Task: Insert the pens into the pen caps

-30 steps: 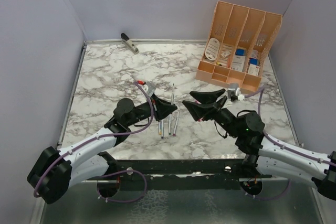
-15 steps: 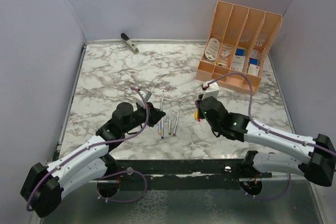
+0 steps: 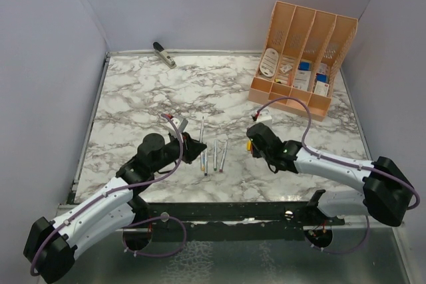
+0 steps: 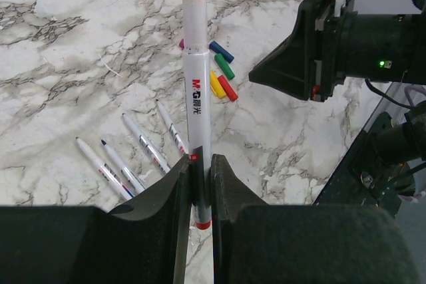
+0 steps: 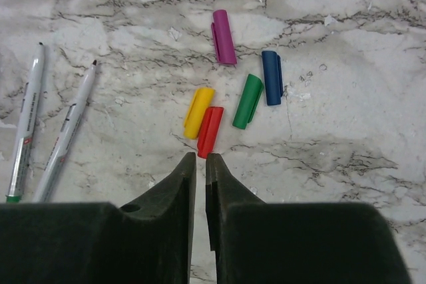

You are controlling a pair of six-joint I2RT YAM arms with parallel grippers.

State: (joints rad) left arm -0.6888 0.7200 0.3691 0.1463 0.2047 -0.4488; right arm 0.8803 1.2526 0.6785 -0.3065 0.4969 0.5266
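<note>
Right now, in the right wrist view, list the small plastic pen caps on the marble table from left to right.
Yellow plastic cap, red plastic cap, green plastic cap, dark blue plastic cap. The purple plastic cap lies farther back, overlapping the red one's span, so it is left out.

My left claw (image 4: 200, 171) and right claw (image 5: 200, 164) are matte black. Each has two thick fingers that taper to thin, flat tips. My left arm (image 3: 106, 204) and right arm (image 3: 333, 164) wear smooth, pale lavender-white shells, broken by rounded black joint housings. A thin purple cable (image 3: 287, 98) loops out near each wrist. A small green light (image 4: 382, 64) glows on the black housing of my right wrist.
</note>
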